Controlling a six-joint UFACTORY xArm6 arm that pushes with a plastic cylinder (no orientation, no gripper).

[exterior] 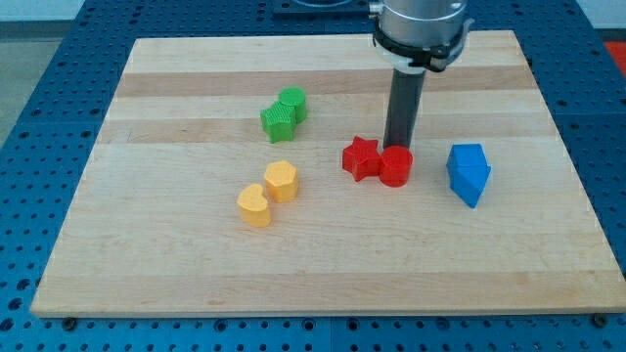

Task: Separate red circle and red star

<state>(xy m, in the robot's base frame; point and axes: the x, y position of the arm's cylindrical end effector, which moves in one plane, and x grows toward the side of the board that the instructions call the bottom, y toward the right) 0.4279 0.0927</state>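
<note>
Behind touching red star (360, 157) and red circle (395, 166): my tip (398, 149).

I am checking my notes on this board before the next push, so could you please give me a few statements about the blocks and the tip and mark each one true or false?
1. The red star and the red circle touch each other. True.
2. My tip stands at the view's bottom side of the red circle. False: it stands just behind the circle, towards the view's top.
3. The blue blocks lie at the view's right of the red pair. True.
4. The two yellow blocks lie at the view's top right. False: they lie left of centre, below the green blocks.
</note>
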